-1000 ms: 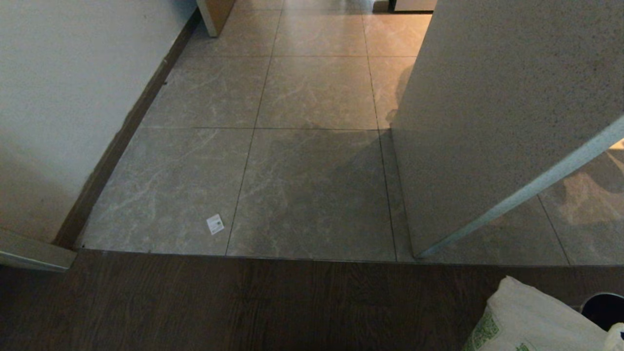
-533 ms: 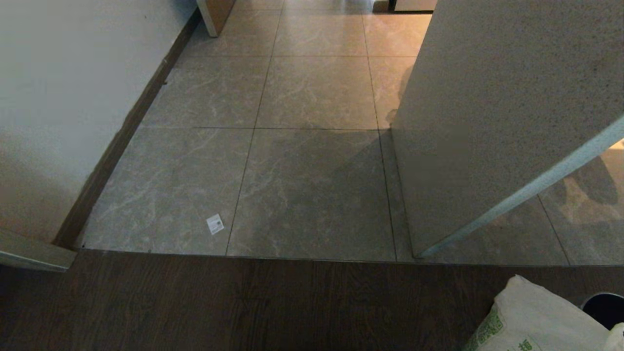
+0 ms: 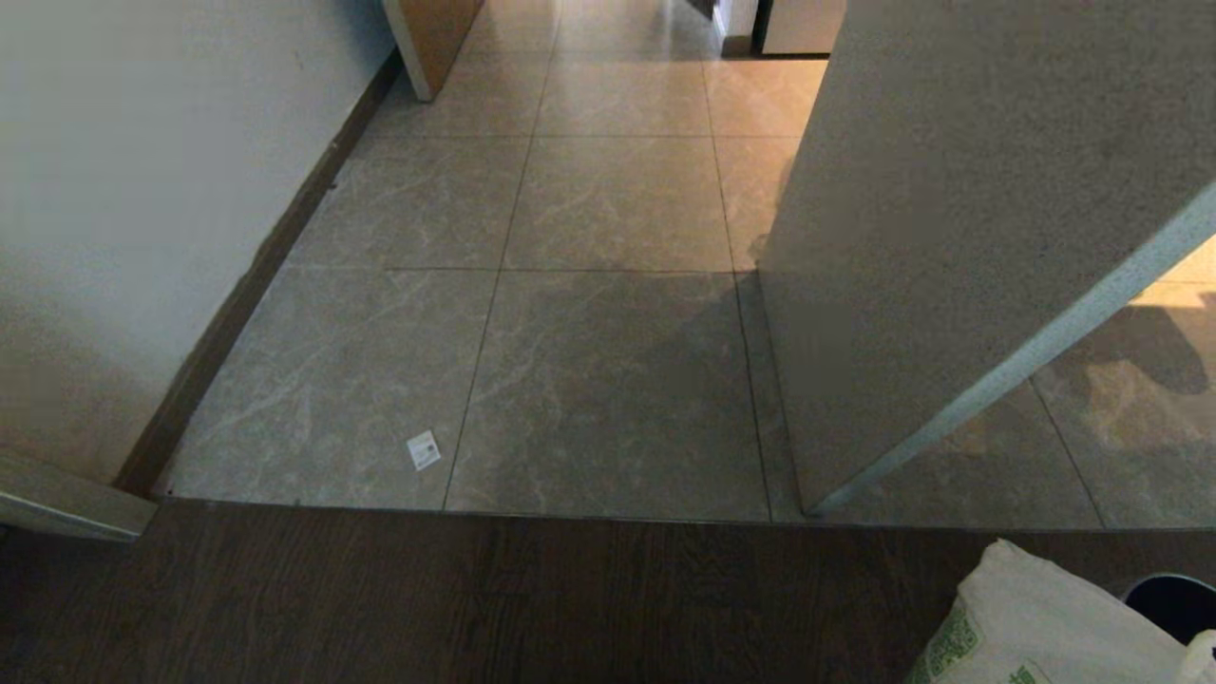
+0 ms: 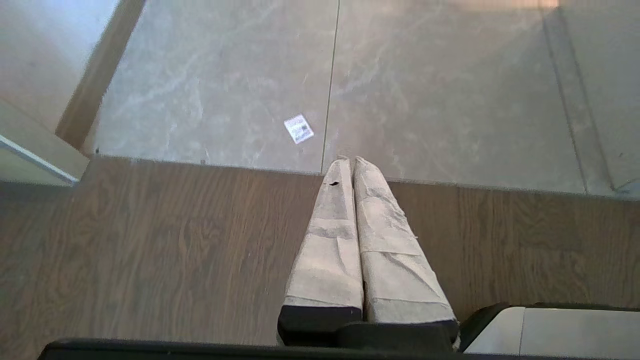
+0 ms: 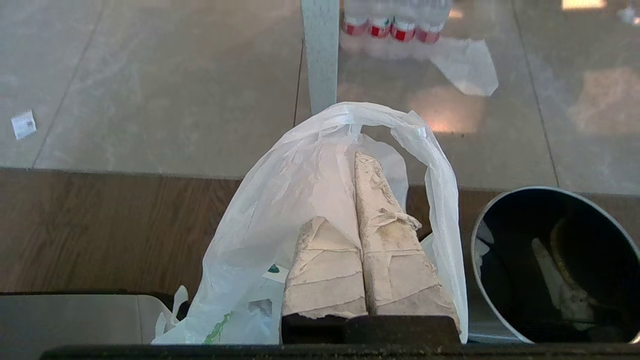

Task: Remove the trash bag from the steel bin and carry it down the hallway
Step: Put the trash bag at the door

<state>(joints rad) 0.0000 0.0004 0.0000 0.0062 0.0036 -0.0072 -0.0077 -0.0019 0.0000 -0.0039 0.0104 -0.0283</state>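
From the head view, the trash bag [image 3: 1035, 617] sits at the lower right corner over the dark wood floor [image 3: 475, 608], green print showing on its white plastic, and a sliver of the steel bin [image 3: 1173, 600] peeks out just beside it on the right. Ahead, the hallway [image 3: 608, 237] runs away in glossy marble-look tiles between a white wall [image 3: 142, 190] with dark skirting on the left and a speckled grey panel [image 3: 950, 218] on the right; a small white scrap [image 3: 424, 450] lies on the tile near the wood's edge. In the left wrist view, the left pincer [image 4: 350, 162] hangs over the wood floor with its wrapped fingers pressed together and nothing between them, the same scrap [image 4: 298, 129] lying on the tile just beyond its tips. In the right wrist view, the right pincer [image 5: 356, 157] is closed on the trash bag [image 5: 280, 210], its wrapped fingers pinching the crinkly white plastic, which drapes up and around them in a loop. The steel bin [image 5: 555, 265] stands right beside the bag, its dark inside open to view, and bottles with red-and-white labels [image 5: 395, 25] stand on the tiles farther off.
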